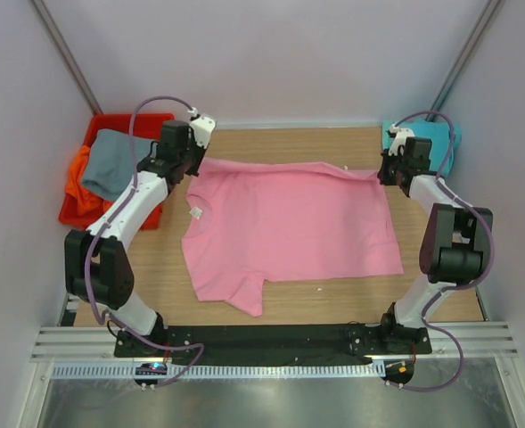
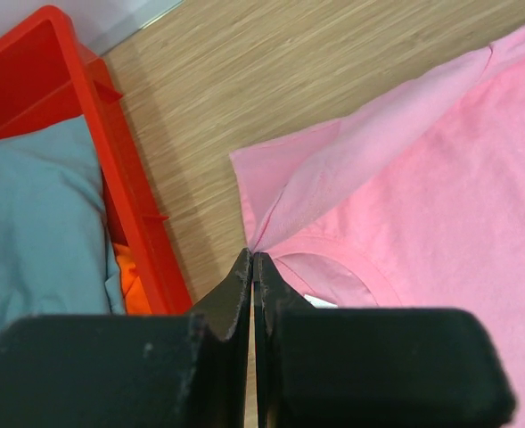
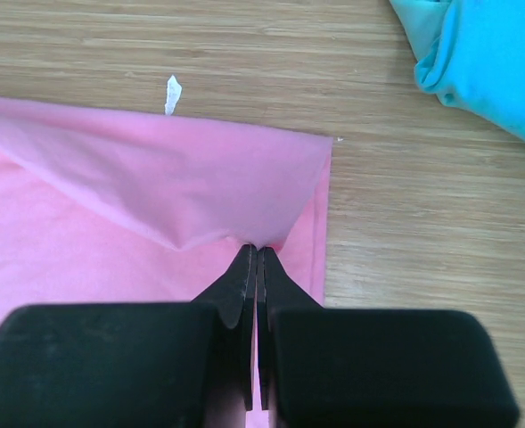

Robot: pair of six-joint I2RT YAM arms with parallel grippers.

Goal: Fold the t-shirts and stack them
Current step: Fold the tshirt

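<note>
As the soft pink short-sleeved t-shirt [image 1: 289, 227] lies spread across the middle of the pale wooden table [image 1: 280, 143], collar to the left and hem to the right, I have it by its two far corners. My left gripper [image 2: 251, 260], fingers pressed together, pinches a peak of cloth at the far sleeve just beside the collar. My right gripper [image 3: 256, 252], equally closed, nips the far hem corner, where a flap is turned over. The cloth looks light, limp and thin, likely to sag and crease between the two holds. I judge corners and seams the best places to take it, both lifted together to carry a straight fold line. The wood grain seems smooth enough for cloth to slide. A folded teal t-shirt [image 1: 442, 134] sits at the far right corner. A red plastic bin [image 1: 124, 119] at far left holds a grey t-shirt [image 1: 110, 165] over an orange t-shirt [image 1: 77, 178]. Plain pale walls [image 1: 262, 53] close in the table on three sides.
</note>
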